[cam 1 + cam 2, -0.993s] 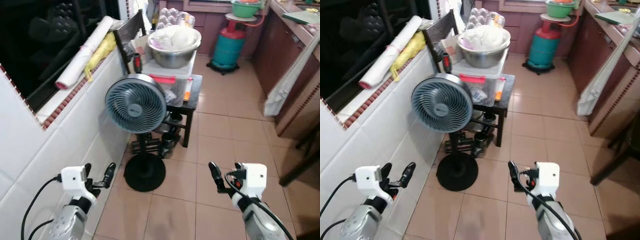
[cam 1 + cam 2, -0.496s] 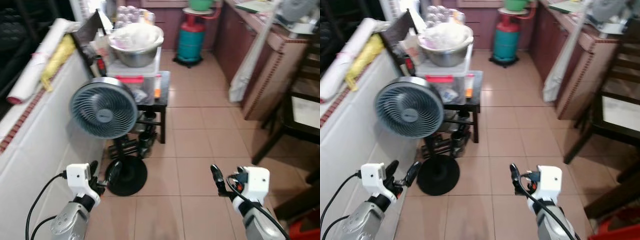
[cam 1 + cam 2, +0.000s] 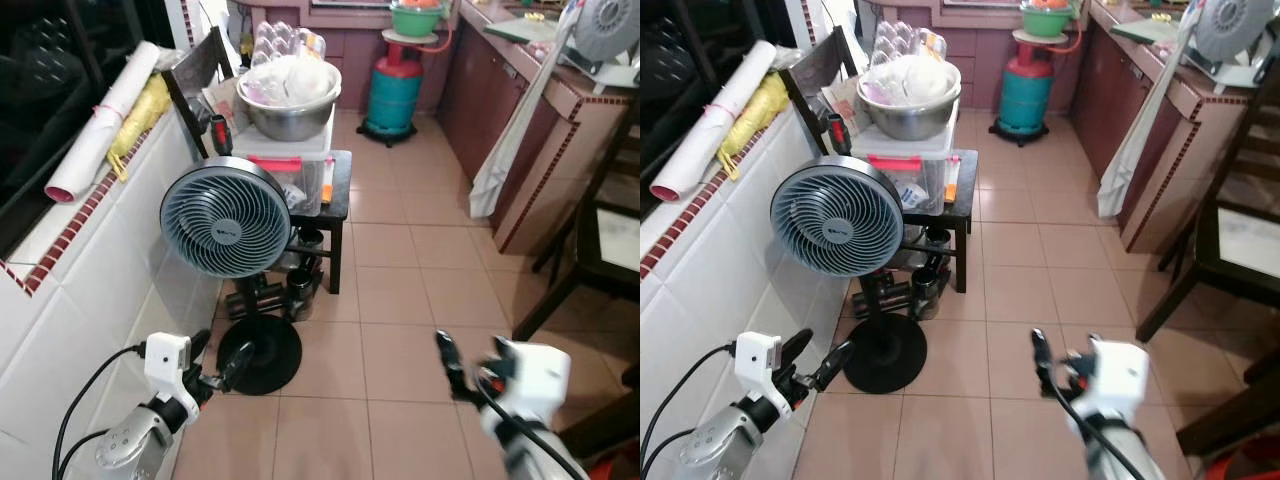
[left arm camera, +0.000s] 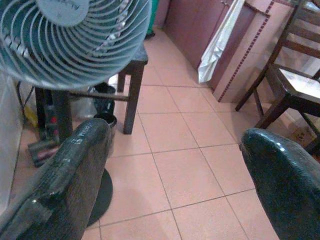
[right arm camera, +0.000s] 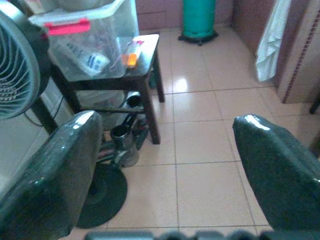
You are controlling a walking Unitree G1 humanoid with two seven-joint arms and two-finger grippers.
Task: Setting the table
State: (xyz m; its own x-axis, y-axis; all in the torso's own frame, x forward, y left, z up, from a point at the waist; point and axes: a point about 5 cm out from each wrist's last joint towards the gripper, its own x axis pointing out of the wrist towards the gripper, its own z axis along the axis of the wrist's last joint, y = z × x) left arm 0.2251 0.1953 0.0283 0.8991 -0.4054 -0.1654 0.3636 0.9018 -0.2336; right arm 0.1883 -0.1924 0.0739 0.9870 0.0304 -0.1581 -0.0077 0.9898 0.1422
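step: transit, nothing carried | left gripper [image 3: 218, 365] wide, empty | right gripper [image 5: 170, 165] wide, empty | tableware: none identifiable; steel bowl [image 3: 288, 92] far left behind fan [image 3: 224, 222] | next: locate table and dishes

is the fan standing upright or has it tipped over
Upright. The pedestal fan stands on its round black base, flat on the tiled floor beside the small black table.

Grey-blue fan [image 3: 225, 222] on black base, teal gas cylinder [image 3: 394, 92] with red top, silver bowl [image 3: 288, 100], clear box with red handle [image 3: 290, 170], terracotta floor tiles [image 3: 400, 290], white wall tiles [image 3: 90, 290], yellow bundle [image 3: 140, 112].
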